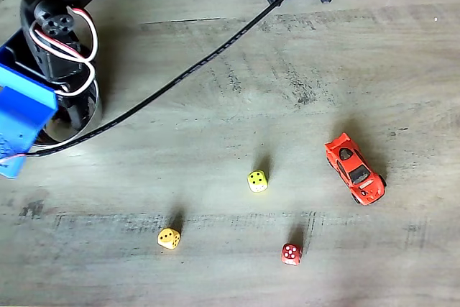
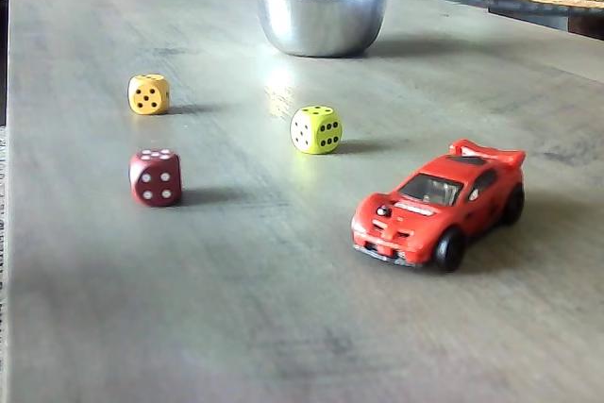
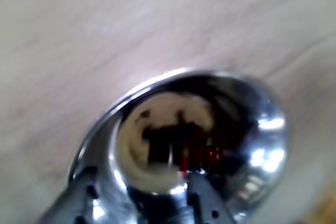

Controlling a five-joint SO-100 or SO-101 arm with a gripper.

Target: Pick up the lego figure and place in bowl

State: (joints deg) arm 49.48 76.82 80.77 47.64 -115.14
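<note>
Red-and-black lego figure (image 3: pixel 202 153) lies inside the bowl (image 3: pixel 262 124).

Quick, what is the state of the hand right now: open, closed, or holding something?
Hand: cannot be told. It hangs over the bowl in the blurred wrist view; red shows near its tip, but whether that is the lego figure is unclear.

Bowl (image 2: pixel 321 21) behind dice (image 2: pixel 316 129), toy car (image 2: pixel 439 209) right in a fixed view

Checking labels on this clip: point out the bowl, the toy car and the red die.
bowl (image 2: pixel 321 30): a fixed view, outer front wall.
toy car (image 1: pixel 356 170): a fixed view, roof.
red die (image 2: pixel 156 177): a fixed view, front face.
</note>
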